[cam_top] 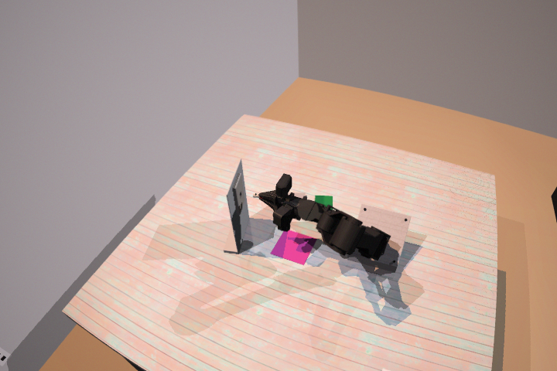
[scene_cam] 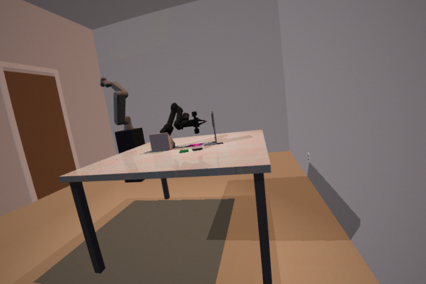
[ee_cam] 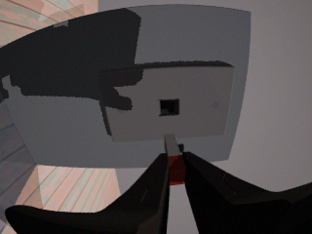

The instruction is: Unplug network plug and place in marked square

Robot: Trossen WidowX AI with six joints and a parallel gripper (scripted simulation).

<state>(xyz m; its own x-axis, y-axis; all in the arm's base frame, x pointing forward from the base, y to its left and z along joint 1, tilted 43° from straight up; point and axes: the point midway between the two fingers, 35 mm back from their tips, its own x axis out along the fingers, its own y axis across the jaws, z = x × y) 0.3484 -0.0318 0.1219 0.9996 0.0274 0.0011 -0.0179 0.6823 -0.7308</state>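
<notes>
Your gripper (ee_cam: 175, 171) is clenched on the plug (ee_cam: 172, 144), which you see held in the air just clear of the dark socket (ee_cam: 170, 107) in the upright panel (cam_top: 237, 205). The magenta marked square (cam_top: 293, 246) lies on the table (cam_top: 419, 306) below your arm.

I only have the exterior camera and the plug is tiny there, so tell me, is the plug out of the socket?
Observer: Yes. In the wrist view the socket is an empty dark hole. The plug is clamped in the gripper, short of the panel.
Operator: Where is the marked square?
Observer: In the top view the magenta square lies on the table between the panel's foot and the arm's base, not directly below the gripper.
</notes>
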